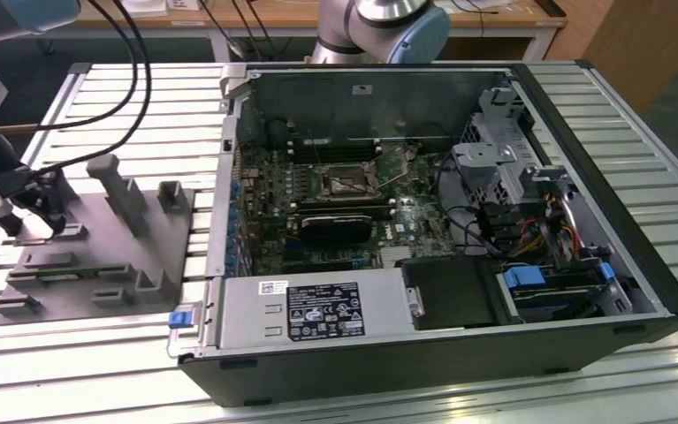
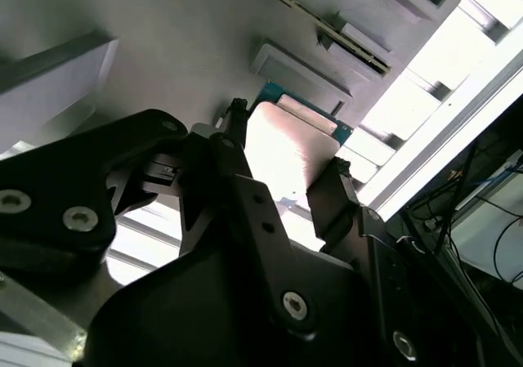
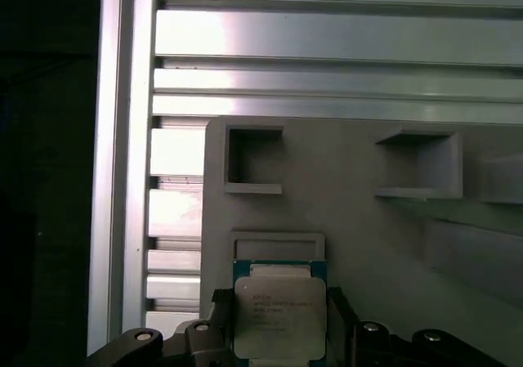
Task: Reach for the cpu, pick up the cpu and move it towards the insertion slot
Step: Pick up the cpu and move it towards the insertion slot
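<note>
The pincer point(image 1: 34, 228) is closed on the cpu point(image 3: 279, 318), gripping two opposite edges at the grey fixture point(image 1: 91, 256). The insertion slot point(image 1: 347, 182) lies well apart from the fixture.

Robotics lab or test workshop. Robot arm point(image 1: 386, 26) rising at far edge of slatted aluminium counter point(image 1: 138, 115). Desktop computer case point(image 1: 433, 362) lying on its side on counter, side open, motherboard point(image 1: 327, 185) showing. Grey moulded fixture point(image 1: 115, 256) sitting just beside case, pockets and posts shaped for parts. Black end effector point(image 2: 286, 138) gripping cpu point(image 3: 279, 318) at that fixture. Black cables point(image 1: 138, 79) hanging across counter. Wooden desk point(image 1: 492, 19) standing behind, more leads dangling there.
</note>
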`<action>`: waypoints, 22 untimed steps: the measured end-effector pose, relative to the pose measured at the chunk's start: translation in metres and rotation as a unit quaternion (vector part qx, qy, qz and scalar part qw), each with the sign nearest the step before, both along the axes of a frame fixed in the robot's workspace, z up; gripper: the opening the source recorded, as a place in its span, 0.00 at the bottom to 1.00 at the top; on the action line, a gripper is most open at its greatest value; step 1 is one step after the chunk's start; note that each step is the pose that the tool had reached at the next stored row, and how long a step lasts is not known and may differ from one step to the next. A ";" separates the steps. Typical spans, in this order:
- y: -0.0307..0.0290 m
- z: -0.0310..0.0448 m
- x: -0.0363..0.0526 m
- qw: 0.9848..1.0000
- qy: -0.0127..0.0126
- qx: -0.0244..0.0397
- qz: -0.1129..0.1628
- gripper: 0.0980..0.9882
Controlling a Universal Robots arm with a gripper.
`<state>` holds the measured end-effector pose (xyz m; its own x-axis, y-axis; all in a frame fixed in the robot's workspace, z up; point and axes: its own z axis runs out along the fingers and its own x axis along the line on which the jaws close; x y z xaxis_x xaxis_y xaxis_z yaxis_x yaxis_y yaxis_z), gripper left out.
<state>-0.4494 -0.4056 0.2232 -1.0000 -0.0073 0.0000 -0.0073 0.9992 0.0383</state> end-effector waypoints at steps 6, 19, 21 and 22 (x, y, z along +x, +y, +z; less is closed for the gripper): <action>0.0000 0.0119 0.0000 1.000 0.000 0.000 0.000 0.50; 0.0000 0.0383 0.0000 1.000 -0.001 0.000 0.000 0.50; 0.0000 0.0422 0.0000 1.000 -0.002 0.000 0.000 0.50; 0.0000 0.0443 0.0000 1.000 -0.002 0.000 0.000 0.50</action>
<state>-0.4494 -0.4056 0.2675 -1.0000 -0.0073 -0.0035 -0.0074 0.9992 0.0384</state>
